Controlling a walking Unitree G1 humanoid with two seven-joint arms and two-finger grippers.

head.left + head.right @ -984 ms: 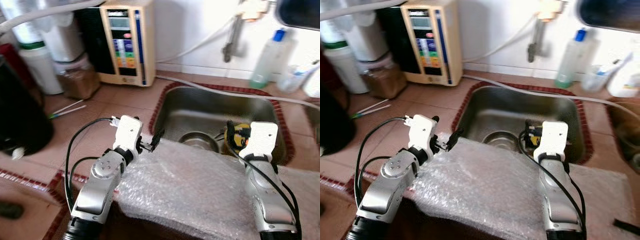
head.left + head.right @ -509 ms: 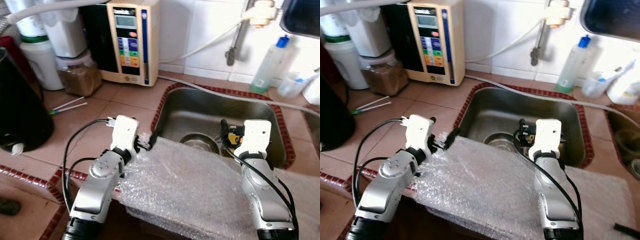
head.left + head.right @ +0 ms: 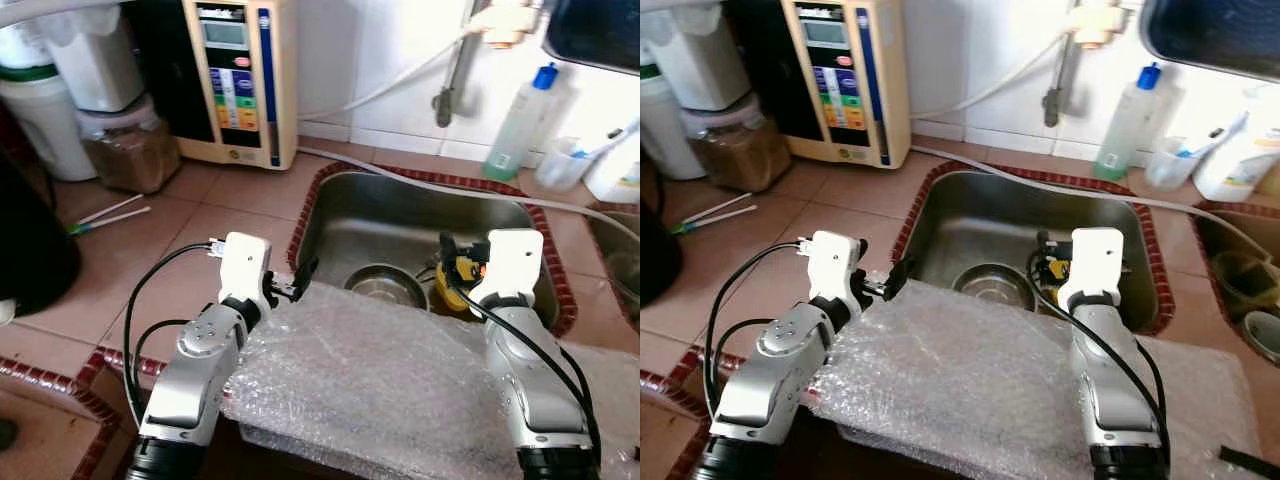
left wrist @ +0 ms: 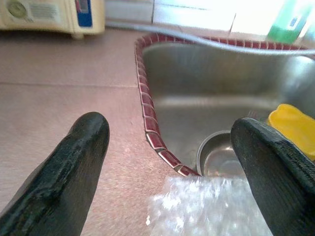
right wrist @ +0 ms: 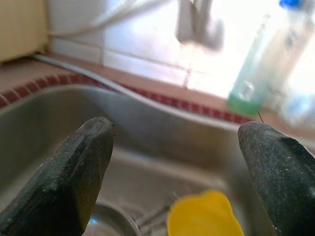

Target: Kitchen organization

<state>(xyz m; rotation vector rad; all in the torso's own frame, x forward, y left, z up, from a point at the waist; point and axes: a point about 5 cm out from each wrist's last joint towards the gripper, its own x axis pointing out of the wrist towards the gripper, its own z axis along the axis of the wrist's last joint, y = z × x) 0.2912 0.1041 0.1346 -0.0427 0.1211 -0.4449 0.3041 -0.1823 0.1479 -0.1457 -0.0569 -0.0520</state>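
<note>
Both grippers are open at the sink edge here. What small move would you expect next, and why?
Probably the right gripper easing down toward the yellow cup in the sink. It hangs open right above the cup, which lies beside the metal bowl. The left gripper is open over the bubble wrap edge.

Colours and patterns around a steel sink (image 3: 400, 225) on a terracotta tile counter (image 3: 190, 240).

Dark red tile edging (image 4: 150, 129) rims the grey sink; clear bubble wrap (image 3: 380, 370), dotted in texture, lies under both silver arms. Ahead of the black fingers (image 5: 74, 182) sit a yellow item (image 5: 204, 216), a steel bowl (image 3: 385, 285) and a green-tinted bottle (image 3: 520, 125) with blue cap.
</note>
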